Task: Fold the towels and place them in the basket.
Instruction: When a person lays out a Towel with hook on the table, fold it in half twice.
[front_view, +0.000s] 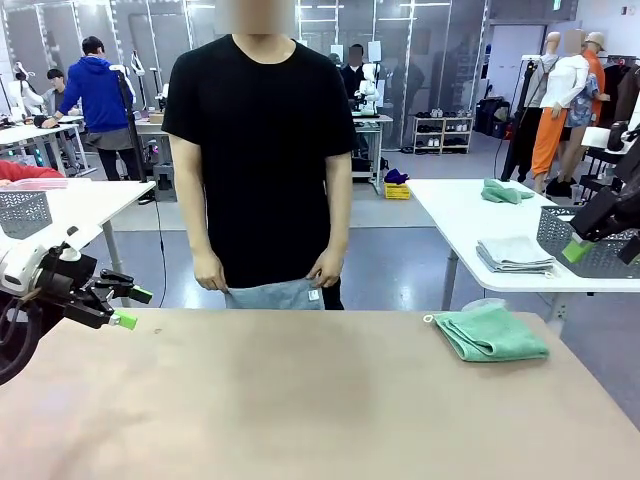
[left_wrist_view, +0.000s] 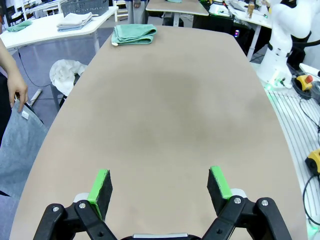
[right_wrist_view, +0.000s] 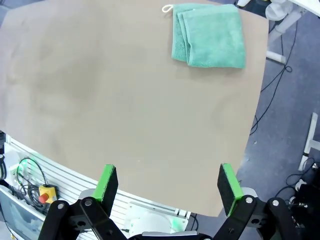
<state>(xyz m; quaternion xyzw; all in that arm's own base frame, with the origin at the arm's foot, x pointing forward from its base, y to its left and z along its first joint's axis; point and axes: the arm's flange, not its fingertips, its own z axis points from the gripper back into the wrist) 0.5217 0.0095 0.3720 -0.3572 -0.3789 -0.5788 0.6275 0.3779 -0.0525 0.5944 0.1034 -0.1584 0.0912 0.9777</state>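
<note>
i see my left pincer (left_wrist_view: 160, 185) and right pincer (right_wrist_view: 167, 182) wide open, holding nothing. a folded green towel (front_view: 490, 333) lies on the bench (front_view: 300, 400), far right; the person (front_view: 260, 150) holds a grey towel (front_view: 272, 295) at its far edge.

A: How do the robot's arms stand?
B: The left arm (front_view: 20, 265) comes in low from its side. The left gripper (left_wrist_view: 160, 182) has its jaws wide apart and holds nothing.
A: And the other?
B: The right gripper (right_wrist_view: 167, 182) is also spread wide and empty. In the front view it is partly cut off, perhaps pointing downward.
A: The person?
B: Both arms hang down, the person's right hand (front_view: 210, 272) and the person's left hand (front_view: 328, 268) low at the hips, fingers curled.
</note>
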